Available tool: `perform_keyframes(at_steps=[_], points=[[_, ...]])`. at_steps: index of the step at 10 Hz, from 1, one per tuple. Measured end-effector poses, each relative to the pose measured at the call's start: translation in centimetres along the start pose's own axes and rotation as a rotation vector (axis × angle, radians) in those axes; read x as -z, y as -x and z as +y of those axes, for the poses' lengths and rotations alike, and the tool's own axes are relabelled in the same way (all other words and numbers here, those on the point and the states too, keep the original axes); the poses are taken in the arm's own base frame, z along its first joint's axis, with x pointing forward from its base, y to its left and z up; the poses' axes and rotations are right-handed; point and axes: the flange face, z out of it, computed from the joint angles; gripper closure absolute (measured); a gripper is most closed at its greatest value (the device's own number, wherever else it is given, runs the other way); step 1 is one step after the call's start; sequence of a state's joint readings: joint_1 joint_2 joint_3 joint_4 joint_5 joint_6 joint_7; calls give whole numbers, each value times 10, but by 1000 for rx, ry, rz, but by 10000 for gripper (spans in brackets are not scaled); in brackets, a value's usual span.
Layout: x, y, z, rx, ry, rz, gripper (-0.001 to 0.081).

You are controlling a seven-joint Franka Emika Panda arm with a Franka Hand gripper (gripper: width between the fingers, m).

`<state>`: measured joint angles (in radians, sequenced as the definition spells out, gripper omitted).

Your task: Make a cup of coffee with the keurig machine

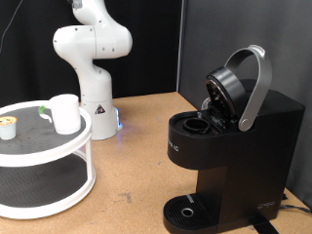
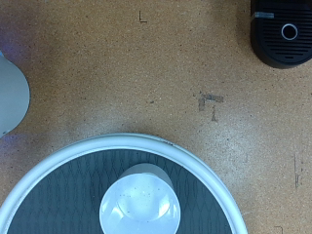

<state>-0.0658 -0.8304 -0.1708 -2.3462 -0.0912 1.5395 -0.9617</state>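
Pincer: outside both views; cannot tell its opening.
Mug (image 1: 65, 113): white with a green patch on its handle, upright, axis vertical, on the top tier of the round white stand (image 1: 58, 146).
Pod (image 1: 8, 126): small, beside mug.
Keurig machine (image 1: 229, 146): black, lid raised, on the tabletop (image 1: 136, 166).
Arm (image 1: 90, 49): upright, behind stand.

Mug (image 2: 140, 205) top unobstructed (pod (image 1: 8, 124) apart)

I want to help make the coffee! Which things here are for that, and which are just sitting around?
For the coffee:
- white mug, on the round stand's top shelf
- keurig machine, lid up, drip tray bare
- small pod, also on that shelf

Just there:
- round white stand
- wooden table

The gripper does not show in either view.
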Motion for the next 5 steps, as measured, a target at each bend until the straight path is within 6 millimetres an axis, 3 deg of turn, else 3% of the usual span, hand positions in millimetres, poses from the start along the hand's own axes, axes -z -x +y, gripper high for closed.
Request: perform_keyframes(at_steps=[2,5], points=[[-2,5,5,-11,2,13,3],[-4,48,26,12,-25,-6,3]])
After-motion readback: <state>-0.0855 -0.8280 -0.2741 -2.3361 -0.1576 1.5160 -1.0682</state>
